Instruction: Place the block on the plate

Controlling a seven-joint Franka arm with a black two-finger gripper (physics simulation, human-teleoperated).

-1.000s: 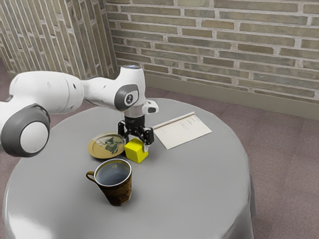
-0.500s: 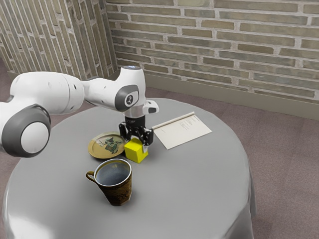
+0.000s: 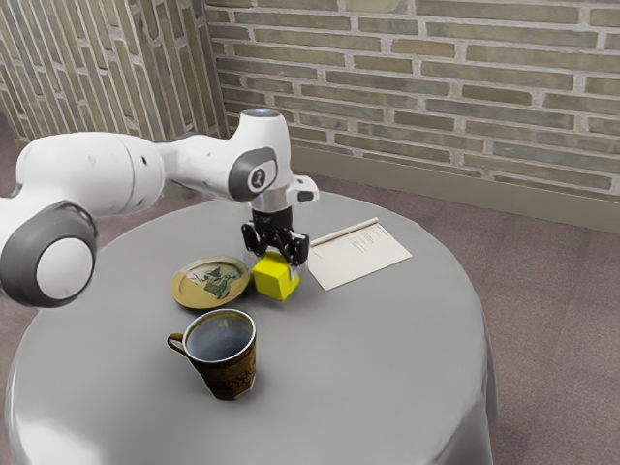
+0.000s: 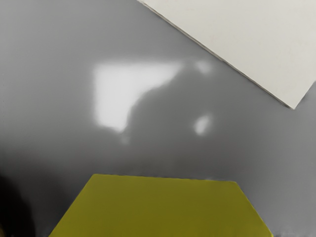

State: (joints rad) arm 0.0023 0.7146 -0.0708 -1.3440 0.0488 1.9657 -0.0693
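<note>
In the exterior view my gripper (image 3: 277, 263) is shut on the yellow block (image 3: 275, 277), which is tilted a little and appears raised just off the table. The plate (image 3: 184, 293), tan with a dark green figure, lies flat beside the block, toward the exterior view's left. At the wrist view's lower edge the block (image 4: 163, 207) shows large, directly under my hand. The block's underside is hidden.
A brown mug (image 3: 225, 366) stands on the grey table (image 3: 358, 368), nearer the camera than the plate and block. A white paper booklet (image 3: 356, 256) lies toward the exterior view's right of my gripper; the booklet (image 4: 256, 44) is in the wrist view too.
My gripper has shifted slightly upward and toward the exterior view's right, and the yellow block has moved along with it, away from the plate, tilting a little. Plate, mug and booklet are unmoved.
</note>
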